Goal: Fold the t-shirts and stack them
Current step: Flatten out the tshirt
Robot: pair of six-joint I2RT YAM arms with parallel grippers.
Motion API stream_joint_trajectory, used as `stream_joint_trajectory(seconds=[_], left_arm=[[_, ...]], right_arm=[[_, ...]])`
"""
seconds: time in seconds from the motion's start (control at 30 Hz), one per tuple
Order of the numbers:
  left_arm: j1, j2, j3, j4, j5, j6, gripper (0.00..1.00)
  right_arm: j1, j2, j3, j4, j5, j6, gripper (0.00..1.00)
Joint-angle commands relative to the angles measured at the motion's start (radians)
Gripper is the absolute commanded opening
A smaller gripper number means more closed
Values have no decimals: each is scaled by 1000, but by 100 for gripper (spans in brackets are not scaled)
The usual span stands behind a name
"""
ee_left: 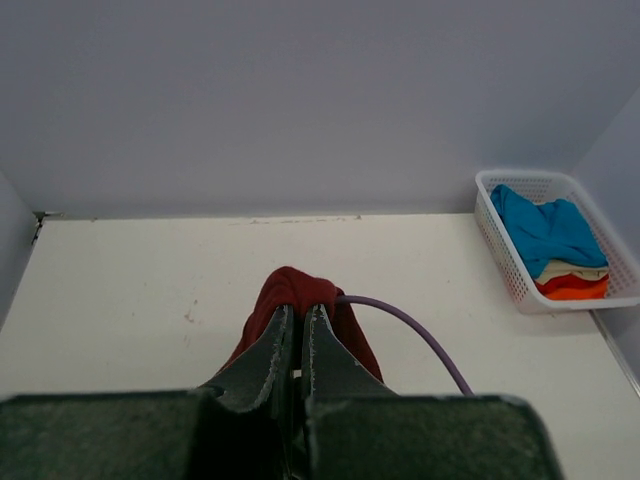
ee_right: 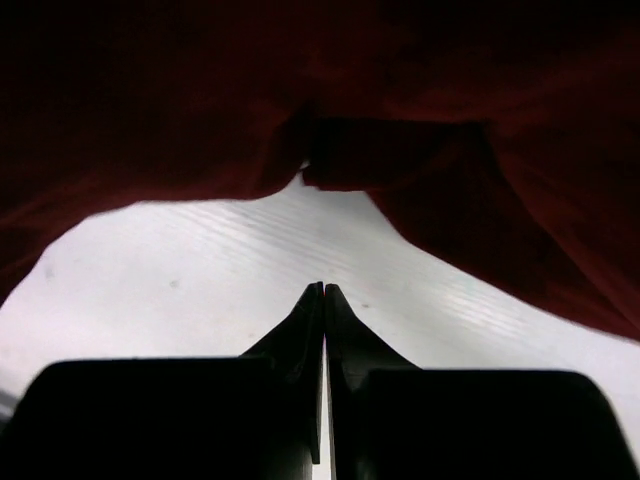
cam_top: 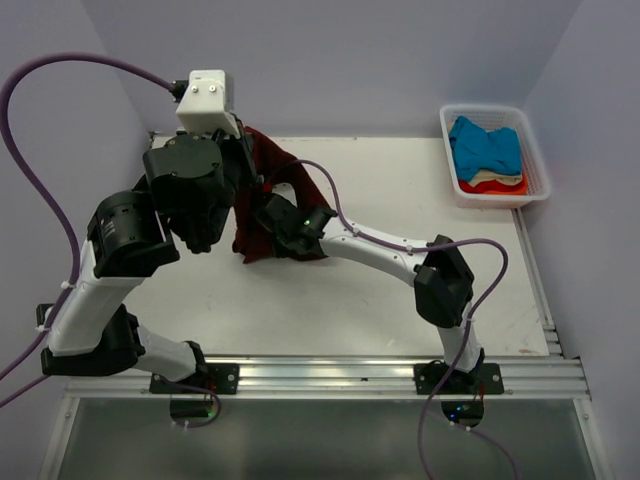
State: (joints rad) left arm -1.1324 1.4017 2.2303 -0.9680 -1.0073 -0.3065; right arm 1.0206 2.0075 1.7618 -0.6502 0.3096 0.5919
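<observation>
Two arms meet over the maroon t-shirt [cam_top: 262,195] in the top view. The left arm [cam_top: 110,260] is raised at the far left and the right arm [cam_top: 390,255] reaches in low from the right. The shirt is bunched, and it hangs in the air from the left fingers, above the tabletop [cam_top: 300,310]. At the far right a white basket [cam_top: 449,150] holds a blue t-shirt [cam_top: 485,145].

In the left wrist view, the left fingers [ee_left: 272,350] are almost together. They pinch a fold of the maroon t-shirt at their tips, and the cloth hangs down from there. A purple cable [ee_left: 410,330] passes just right of it. In the basket a cream t-shirt [ee_left: 575,272] and an orange-red t-shirt [ee_left: 578,292] lie under the blue one.

In the right wrist view, the right fingers [ee_right: 300,325] are pressed together, with no cloth seen between them. The maroon cloth hangs above and beyond the tips, apart from them.
</observation>
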Motion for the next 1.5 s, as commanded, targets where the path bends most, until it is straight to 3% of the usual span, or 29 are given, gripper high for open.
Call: stream_joint_trajectory(seconds=[0.0,0.5,0.57,0.6,0.67,0.7,0.77,0.9,0.97,1.07,1.27,1.47], left_arm=[[5,-29,-12,31,-30,-20,0],[5,-72,-57,20,-60,-43,0],[5,-73,-58,20,-56,-46,0],[5,-72,-60,22,-54,-48,0],[5,-70,-63,28,-51,-48,0],[5,-67,-64,28,-50,-46,0],[5,-66,-61,26,-50,-46,0],[5,-61,-49,26,-53,-40,0],[5,-56,-44,37,-51,-34,0],[5,-47,-38,51,-48,-20,0],[5,-9,-8,58,-39,-2,0],[5,5,5,52,-28,-8,0]], right_arm=[[-2,-38,34,-107,167,25,0],[-56,-220,-68,-339,552,62,0],[-65,-237,-79,-342,546,57,0],[-68,-268,-91,-310,473,31,0],[-76,-308,-168,-154,341,-41,14],[-82,-343,-191,-113,288,-43,33],[-86,-365,-243,-30,156,-29,58],[-85,-404,-315,59,-27,17,76],[-76,-444,-425,188,-160,48,82],[-32,-451,-556,342,-221,75,87],[120,-369,-553,399,-146,45,89],[228,-268,-456,382,90,-1,90]])
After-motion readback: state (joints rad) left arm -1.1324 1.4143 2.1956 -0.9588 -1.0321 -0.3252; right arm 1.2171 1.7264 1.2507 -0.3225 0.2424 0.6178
